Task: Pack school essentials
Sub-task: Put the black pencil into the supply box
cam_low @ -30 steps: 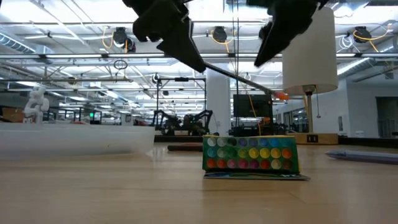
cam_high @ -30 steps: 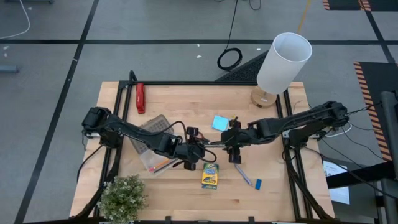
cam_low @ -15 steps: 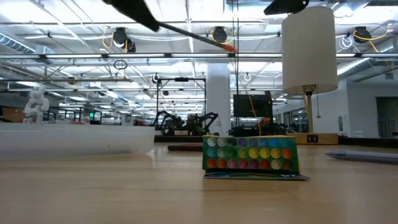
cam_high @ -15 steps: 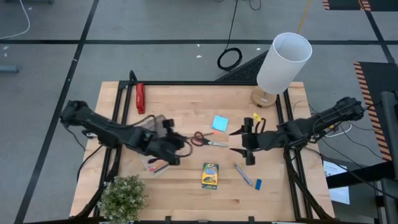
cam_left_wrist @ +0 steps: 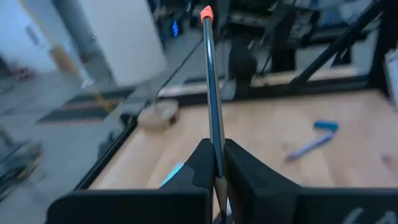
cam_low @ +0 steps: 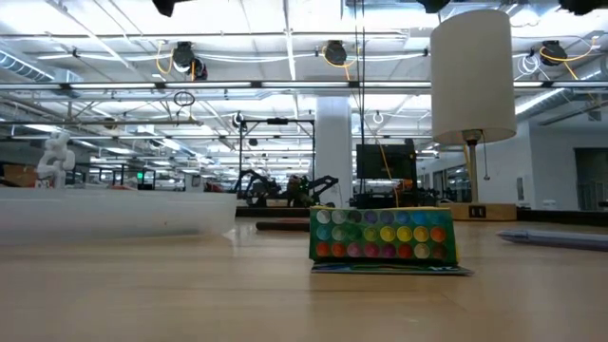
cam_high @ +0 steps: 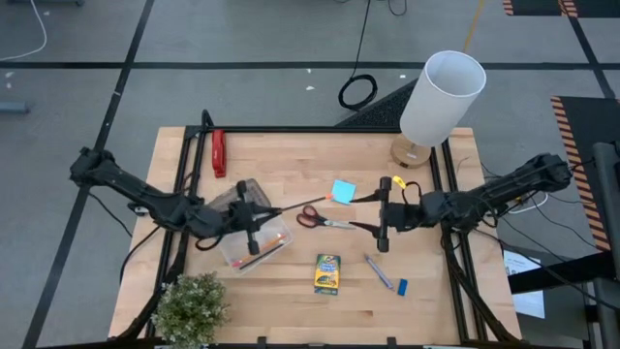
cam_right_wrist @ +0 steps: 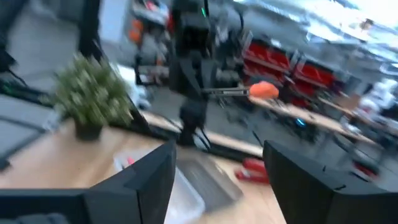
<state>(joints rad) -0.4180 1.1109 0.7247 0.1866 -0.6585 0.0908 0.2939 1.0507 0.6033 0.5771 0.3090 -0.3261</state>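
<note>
Above the clear case (cam_high: 254, 239), your left gripper (cam_high: 254, 219) is clamped on the dark pencil (cam_high: 291, 207), its long axis running out toward the scissors (cam_high: 320, 219). Bring it across to your right gripper. Your right gripper (cam_high: 382, 213) waits beyond the scissors, fingers spread, empty.

The bench carries one pair of scissors (cam_high: 312, 218), one crayon box (cam_high: 327, 274), one notepad (cam_high: 342, 191), one pen (cam_high: 379, 271), one eraser (cam_high: 402, 287), one lamp (cam_high: 438, 97) and one plant (cam_high: 191, 308).
</note>
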